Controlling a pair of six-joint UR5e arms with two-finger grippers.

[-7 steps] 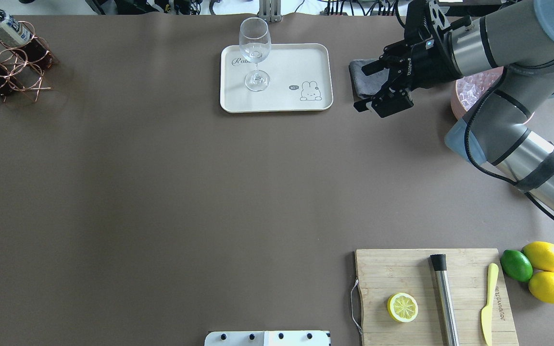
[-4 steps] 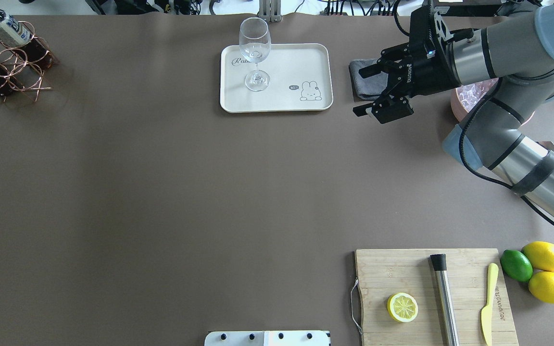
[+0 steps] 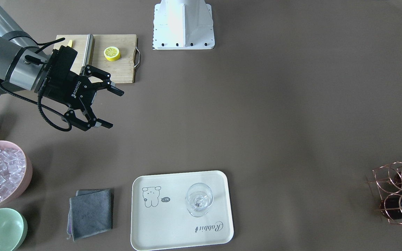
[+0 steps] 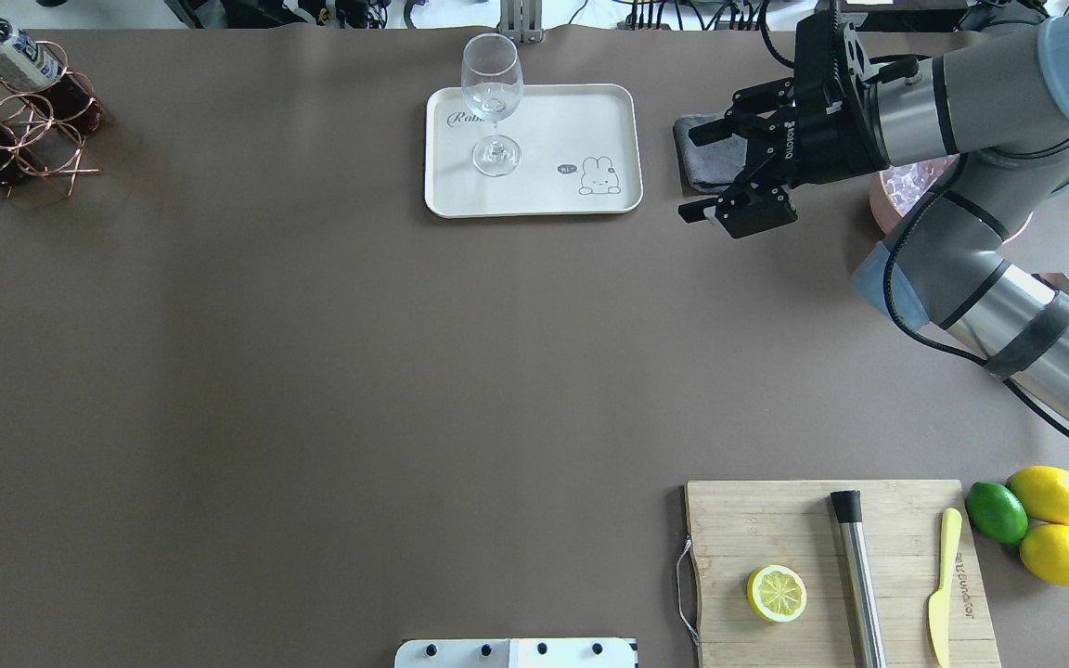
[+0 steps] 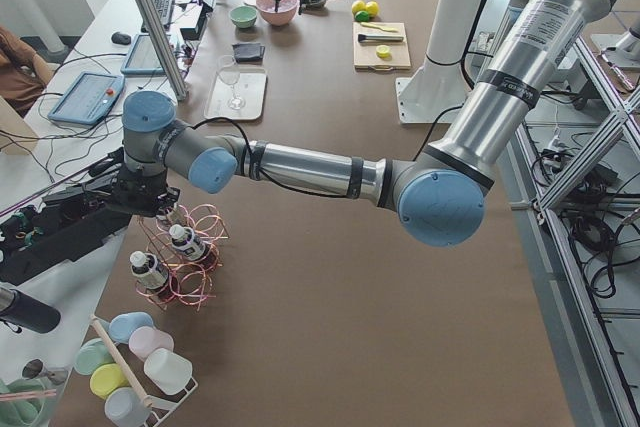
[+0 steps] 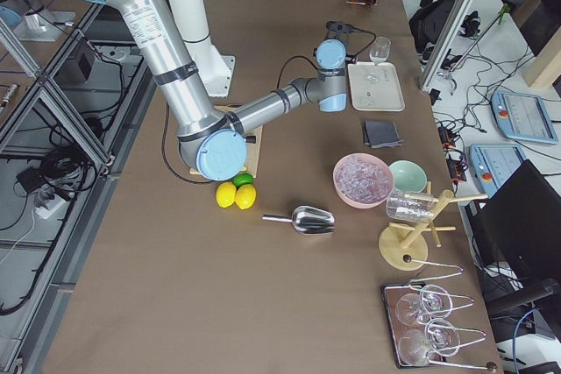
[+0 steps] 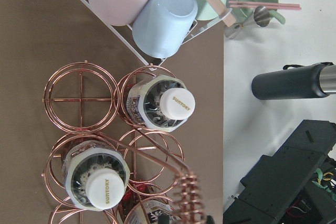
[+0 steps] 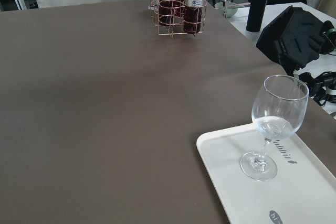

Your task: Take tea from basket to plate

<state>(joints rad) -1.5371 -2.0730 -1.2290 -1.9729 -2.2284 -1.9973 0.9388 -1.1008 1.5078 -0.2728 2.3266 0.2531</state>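
You cannot tell whether the left gripper (image 5: 157,209) is released or closed on the basket (image 7: 80,98) handle.

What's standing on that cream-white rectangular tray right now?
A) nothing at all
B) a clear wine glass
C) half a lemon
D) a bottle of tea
B: a clear stemmed wine glass stands upright on the cream-white rectangular tray, while the tea bottles sit in the rose-gold wire basket.

SUNTORY on tea (image 7: 157,104) caps; "Rabbit", "hi" on plate (image 3: 173,223); ROBOTIQ on right gripper (image 3: 114,109) body.
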